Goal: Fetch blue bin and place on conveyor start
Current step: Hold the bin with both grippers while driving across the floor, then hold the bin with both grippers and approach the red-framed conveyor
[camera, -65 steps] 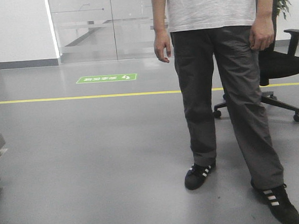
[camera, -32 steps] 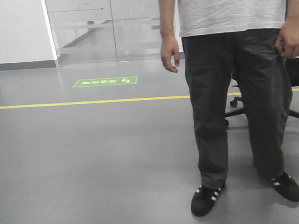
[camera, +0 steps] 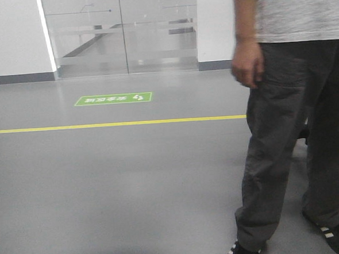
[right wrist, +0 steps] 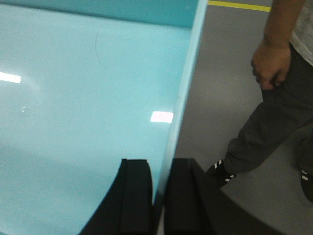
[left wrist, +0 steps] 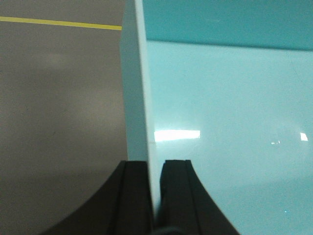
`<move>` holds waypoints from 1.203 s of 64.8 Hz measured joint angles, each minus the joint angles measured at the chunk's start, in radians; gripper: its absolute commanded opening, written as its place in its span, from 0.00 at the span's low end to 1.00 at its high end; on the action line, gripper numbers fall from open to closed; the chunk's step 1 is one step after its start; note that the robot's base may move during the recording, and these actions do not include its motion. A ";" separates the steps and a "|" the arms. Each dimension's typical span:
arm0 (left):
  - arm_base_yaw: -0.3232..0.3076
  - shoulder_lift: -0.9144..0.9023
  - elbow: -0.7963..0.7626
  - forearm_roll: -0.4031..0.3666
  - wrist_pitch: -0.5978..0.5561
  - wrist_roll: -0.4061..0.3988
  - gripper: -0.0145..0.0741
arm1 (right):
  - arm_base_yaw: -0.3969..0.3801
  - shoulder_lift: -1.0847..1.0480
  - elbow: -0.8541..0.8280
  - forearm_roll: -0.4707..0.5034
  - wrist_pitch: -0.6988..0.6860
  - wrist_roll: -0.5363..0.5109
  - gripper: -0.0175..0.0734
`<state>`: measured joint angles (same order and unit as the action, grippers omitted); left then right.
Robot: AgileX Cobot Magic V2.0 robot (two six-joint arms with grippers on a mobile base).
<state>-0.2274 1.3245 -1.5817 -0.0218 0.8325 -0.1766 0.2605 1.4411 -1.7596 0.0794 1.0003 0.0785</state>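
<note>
The grey floor (camera: pixel 104 188) has a yellow line (camera: pixel 112 125); a glass door (camera: pixel 123 32) stands at 12 o'clock. The blue bin (left wrist: pixel 230 122) hangs over the floor, with the left hand (left wrist: pixel 155 169) and the right hand (right wrist: pixel 160 169) each clamped on one wall.

The blue bin (left wrist: pixel 230 122) is light aqua, smooth and shiny, with bright spots of light inside. In the left wrist view its thin wall stands up the middle, and its inside fills the right. In the right wrist view its wall leans through the middle, and its inside fills the left.
</note>
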 measured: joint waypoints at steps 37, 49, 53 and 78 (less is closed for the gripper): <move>0.000 0.000 0.000 0.014 -0.027 0.000 0.04 | 0.000 0.002 0.000 0.000 -0.092 0.000 0.03; 0.000 0.000 0.000 0.015 -0.032 0.000 0.04 | 0.000 0.002 0.000 -0.006 -0.138 0.000 0.03; 0.000 0.000 0.000 0.015 -0.032 0.000 0.04 | 0.000 0.002 0.000 -0.007 -0.155 0.000 0.03; 0.000 0.000 0.000 0.022 -0.038 0.000 0.04 | 0.000 0.002 0.000 -0.011 -0.227 -0.004 0.03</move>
<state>-0.2274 1.3245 -1.5817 0.0000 0.7947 -0.1766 0.2605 1.4429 -1.7596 0.0682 0.7729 0.0746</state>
